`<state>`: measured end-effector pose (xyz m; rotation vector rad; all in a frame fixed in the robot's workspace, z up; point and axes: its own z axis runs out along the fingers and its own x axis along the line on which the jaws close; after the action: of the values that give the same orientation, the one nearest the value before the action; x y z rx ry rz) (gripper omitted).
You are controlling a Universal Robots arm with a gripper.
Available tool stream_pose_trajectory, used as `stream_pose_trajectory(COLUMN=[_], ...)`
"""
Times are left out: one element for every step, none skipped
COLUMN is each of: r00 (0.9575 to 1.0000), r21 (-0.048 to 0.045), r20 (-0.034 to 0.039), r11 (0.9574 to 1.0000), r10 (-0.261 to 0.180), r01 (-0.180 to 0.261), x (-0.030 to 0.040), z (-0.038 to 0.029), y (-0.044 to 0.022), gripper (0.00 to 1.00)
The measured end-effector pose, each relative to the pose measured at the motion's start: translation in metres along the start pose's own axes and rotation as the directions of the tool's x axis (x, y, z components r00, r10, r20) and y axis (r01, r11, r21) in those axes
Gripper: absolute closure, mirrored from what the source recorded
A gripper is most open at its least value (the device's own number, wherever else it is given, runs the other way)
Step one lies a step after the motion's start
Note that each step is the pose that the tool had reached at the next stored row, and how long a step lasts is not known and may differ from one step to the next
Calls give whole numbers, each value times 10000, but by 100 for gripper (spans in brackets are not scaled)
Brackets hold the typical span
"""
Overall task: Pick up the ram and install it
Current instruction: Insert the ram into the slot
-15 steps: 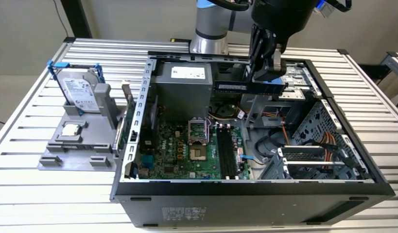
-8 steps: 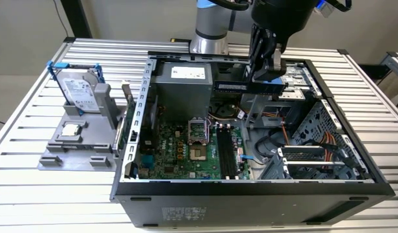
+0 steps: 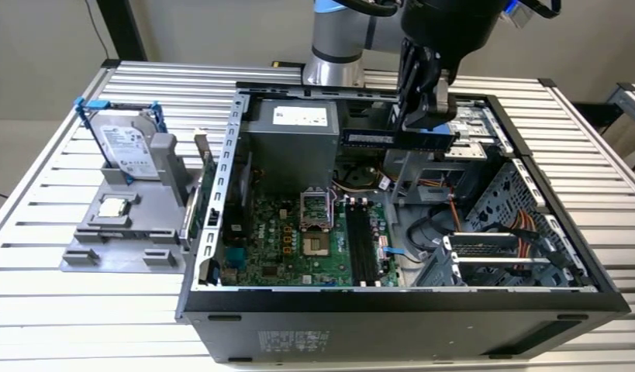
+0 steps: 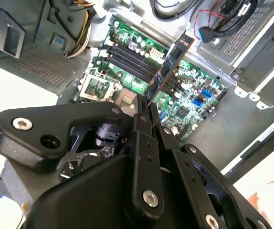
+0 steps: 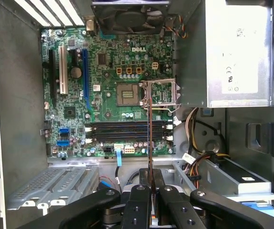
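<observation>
Right, gripper (image 3: pixel 426 124) was clamped on the ram (image 3: pixel 379 139), held over the case (image 3: pixel 400 301), 12 o'clock of the slots (image 3: pixel 360 244) in the exterior view. Light, stiff, likely fragile: best taken mid-length, near the top edge.

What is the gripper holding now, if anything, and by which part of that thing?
The gripper holds the ram, pinched at its upper long edge, nearer its end on the exterior view's right.
</observation>
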<state>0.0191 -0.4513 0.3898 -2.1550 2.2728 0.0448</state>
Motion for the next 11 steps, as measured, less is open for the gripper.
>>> stream_pose_trajectory(r00=[10000,10000,10000,10000,9999,9997,9994,9990,9985,9979,9972], r21=[0,0,0,2,4,7,9,12,14,17,19], r20=[0,1,0,2,3,3,6,8,10,9,12], r11=[10000,10000,10000,10000,9999,9997,9994,9990,9985,9979,9972], r10=[0,1,19,86,170,257,345,442,544,652,754], r01=[0,-1,-19,-86,-170,-257,-345,-442,-544,-652,-754], x=[0,0,0,0,0,0,0,0,-1,0,0], z=[0,0,0,1,1,0,1,1,1,0,1], y=[0,0,0,0,0,0,0,0,0,0,0], gripper=[100,100,100,100,100,100,100,100,100,100,100])
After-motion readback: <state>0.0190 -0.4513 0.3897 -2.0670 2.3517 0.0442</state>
